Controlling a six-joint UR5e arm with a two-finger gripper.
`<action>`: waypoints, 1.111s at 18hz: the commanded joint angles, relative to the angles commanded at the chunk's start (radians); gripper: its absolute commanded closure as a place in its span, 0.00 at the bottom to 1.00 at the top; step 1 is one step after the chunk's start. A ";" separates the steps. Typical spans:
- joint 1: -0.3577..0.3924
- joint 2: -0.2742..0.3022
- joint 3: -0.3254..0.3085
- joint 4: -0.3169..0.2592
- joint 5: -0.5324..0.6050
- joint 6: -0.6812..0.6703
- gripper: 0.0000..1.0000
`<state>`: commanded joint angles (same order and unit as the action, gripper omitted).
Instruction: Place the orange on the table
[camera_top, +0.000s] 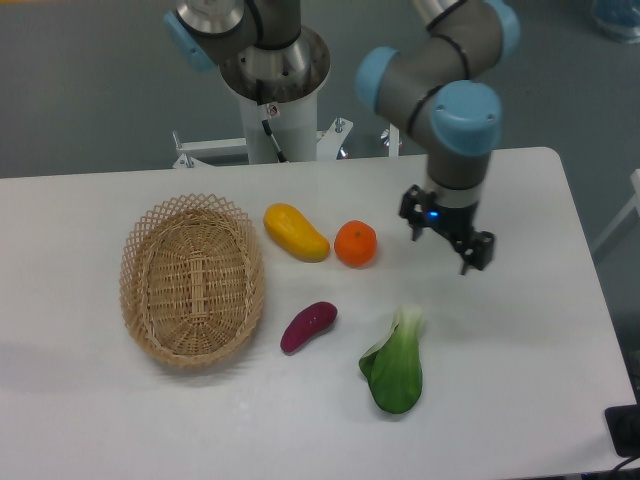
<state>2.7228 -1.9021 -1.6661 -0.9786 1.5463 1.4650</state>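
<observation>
The small round orange (355, 244) rests on the white table (520, 330), just right of the yellow mango-like fruit. My gripper (447, 240) hangs above the table to the right of the orange, well apart from it. Its fingers are spread open and hold nothing.
An oval wicker basket (192, 279) stands at the left. A yellow mango-like fruit (295, 232) lies beside the orange, a purple sweet potato (308, 326) below it, and a green leafy vegetable (394, 362) at front centre. The arm's base (270, 70) rises behind the table.
</observation>
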 joint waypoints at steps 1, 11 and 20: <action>0.002 -0.014 0.017 -0.003 -0.002 -0.002 0.00; 0.032 -0.112 0.147 -0.002 -0.005 0.011 0.00; 0.034 -0.120 0.147 0.001 0.000 0.009 0.00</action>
<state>2.7566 -2.0218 -1.5186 -0.9771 1.5463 1.4742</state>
